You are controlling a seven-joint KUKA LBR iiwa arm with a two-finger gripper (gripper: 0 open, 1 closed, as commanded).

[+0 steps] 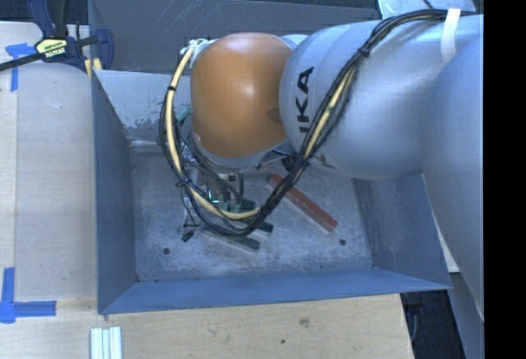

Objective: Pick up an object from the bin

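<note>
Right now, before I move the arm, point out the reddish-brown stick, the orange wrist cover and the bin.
reddish-brown stick (312, 209): camera view, middle of its exposed length on the bin floor.
orange wrist cover (238, 94): camera view, centre of its dome.
bin (246, 283): camera view, inner face of the near wall.

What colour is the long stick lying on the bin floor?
The stick is reddish-brown, best seen in the camera view.

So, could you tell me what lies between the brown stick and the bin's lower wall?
Only bare bin floor; the camera view shows nothing between the stick and that wall.
</note>
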